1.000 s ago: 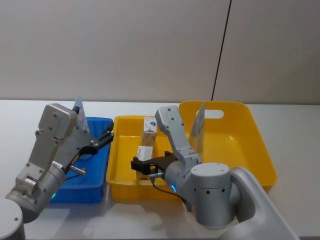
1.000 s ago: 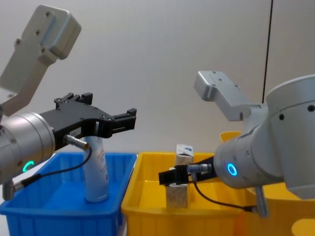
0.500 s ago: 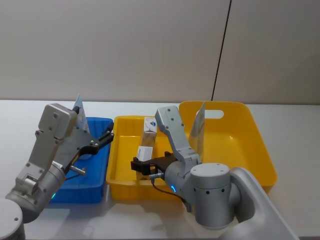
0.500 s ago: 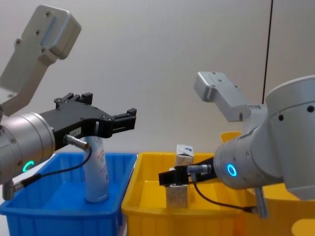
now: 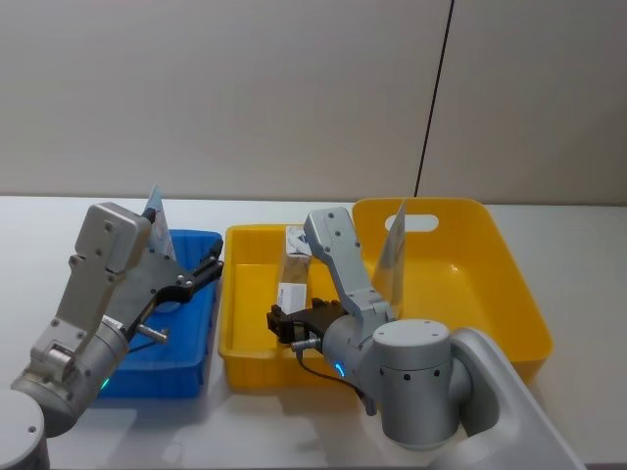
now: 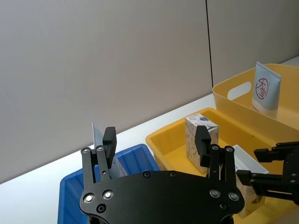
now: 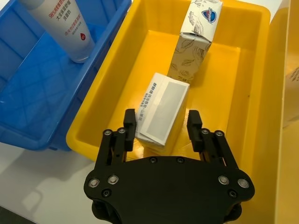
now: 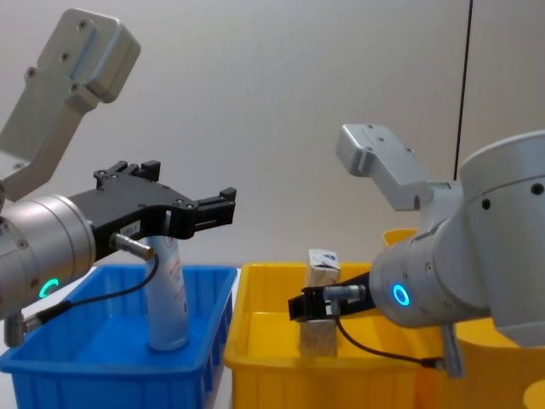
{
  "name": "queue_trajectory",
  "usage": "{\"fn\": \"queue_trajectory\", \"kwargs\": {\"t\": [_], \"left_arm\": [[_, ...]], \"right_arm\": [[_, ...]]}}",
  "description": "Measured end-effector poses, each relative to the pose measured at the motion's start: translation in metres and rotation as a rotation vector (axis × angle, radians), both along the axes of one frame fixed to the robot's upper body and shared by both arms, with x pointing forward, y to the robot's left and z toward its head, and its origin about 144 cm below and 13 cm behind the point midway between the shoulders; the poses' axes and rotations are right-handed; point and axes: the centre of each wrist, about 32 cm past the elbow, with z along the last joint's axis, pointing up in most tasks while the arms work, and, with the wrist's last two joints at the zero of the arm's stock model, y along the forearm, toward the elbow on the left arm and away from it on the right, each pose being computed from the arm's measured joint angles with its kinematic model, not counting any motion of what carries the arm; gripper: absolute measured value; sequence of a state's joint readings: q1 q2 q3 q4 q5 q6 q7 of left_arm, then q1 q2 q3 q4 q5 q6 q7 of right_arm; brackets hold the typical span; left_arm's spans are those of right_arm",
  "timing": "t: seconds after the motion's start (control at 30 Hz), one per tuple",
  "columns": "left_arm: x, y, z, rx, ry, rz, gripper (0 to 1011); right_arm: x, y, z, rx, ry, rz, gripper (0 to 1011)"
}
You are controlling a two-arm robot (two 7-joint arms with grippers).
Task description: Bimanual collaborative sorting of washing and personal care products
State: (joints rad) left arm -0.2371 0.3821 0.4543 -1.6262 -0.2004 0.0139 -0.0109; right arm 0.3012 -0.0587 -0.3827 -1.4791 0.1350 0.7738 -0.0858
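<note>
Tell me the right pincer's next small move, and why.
Probably close the right pincer on the near carton: it stands open and seems to flank that carton's end in the small yellow bin. The left pincer hovers open over the blue bin, away from the grasp.

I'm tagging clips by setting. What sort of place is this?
Probably a robotics lab or test bench: a robot's left arm and right arm over a white table, a grey wall, a tube in a blue bin, cartons in a yellow bin.
</note>
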Motion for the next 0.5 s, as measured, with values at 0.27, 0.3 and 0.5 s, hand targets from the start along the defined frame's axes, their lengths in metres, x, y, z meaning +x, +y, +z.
{"fn": "queue_trajectory", "kwargs": {"t": [0.27, 0.3, 0.5], "left_arm": [[0.0, 0.0, 0.0, 0.0, 0.0, 0.0, 1001], [0.0, 0.0, 0.0, 0.0, 0.0, 0.0, 1001], [0.0, 0.0, 0.0, 0.0, 0.0, 0.0, 1001]], "right_arm": [[0.0, -0.0001, -0.0004, -0.001, 0.001, -0.001, 406], [0.0, 0.0, -0.0004, -0.001, 0.001, -0.001, 390], [0.0, 0.0, -0.0006, -0.002, 0.002, -0.001, 283]]}}
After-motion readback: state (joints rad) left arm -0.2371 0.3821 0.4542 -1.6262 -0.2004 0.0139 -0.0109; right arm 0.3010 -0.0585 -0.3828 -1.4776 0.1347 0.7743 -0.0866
